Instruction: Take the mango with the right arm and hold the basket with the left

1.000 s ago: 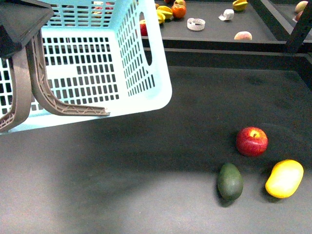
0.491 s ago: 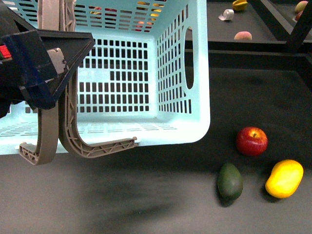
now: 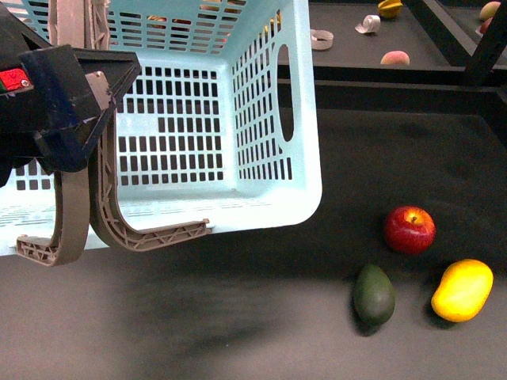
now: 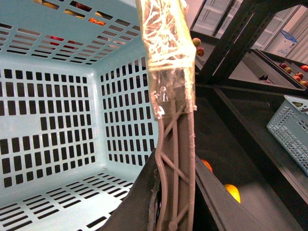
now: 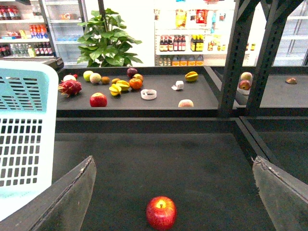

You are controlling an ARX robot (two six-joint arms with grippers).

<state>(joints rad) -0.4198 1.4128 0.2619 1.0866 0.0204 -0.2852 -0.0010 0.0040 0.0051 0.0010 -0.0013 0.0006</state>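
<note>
The yellow mango [image 3: 462,290] lies on the dark table at the front right; it also shows past the handle in the left wrist view [image 4: 232,191]. The light blue basket [image 3: 261,119] hangs tilted above the table's left half. My dark blue left gripper [image 3: 71,103] is shut on one of the basket's grey-brown handles [image 4: 175,159], near its tape-wrapped top. My right gripper [image 5: 173,160] is open and empty, low over the table. The red apple [image 5: 161,212] lies ahead of it. The mango is out of the right wrist view.
A red apple [image 3: 409,229] lies just behind the mango and a dark green avocado [image 3: 374,294] to its left. A raised rear shelf [image 5: 159,103] carries several fruits. Black frame posts [image 5: 233,57] stand at the right. The basket's wall [image 5: 24,130] is left of the right gripper.
The basket has swung down and to the right, then back a little to the left. My left gripper has come further into the front view. The fruits have not moved.
</note>
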